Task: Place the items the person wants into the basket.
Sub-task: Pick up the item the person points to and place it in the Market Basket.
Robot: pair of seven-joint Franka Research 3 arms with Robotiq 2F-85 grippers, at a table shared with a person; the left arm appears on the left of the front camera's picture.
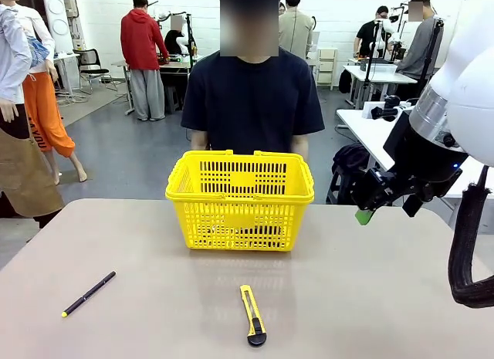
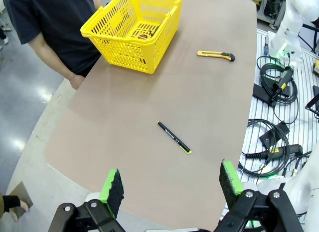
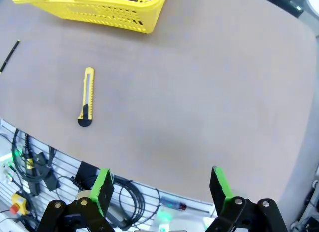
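right gripper [image 3: 160, 189] open; yellow lattice basket [image 1: 240, 200] upright.

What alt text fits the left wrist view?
A yellow basket stands at the far side of a brown table, in front of a person in a black T-shirt. A black pen and a utility knife lie on the table; the left gripper hangs open, empty.

The tan rounded table [image 1: 386, 297] carried 1 yellow slotted plastic basket [image 1: 240, 200], 1 thin black yellow-tipped pen [image 1: 89, 293] and 1 yellow-and-black utility knife [image 1: 252, 316].
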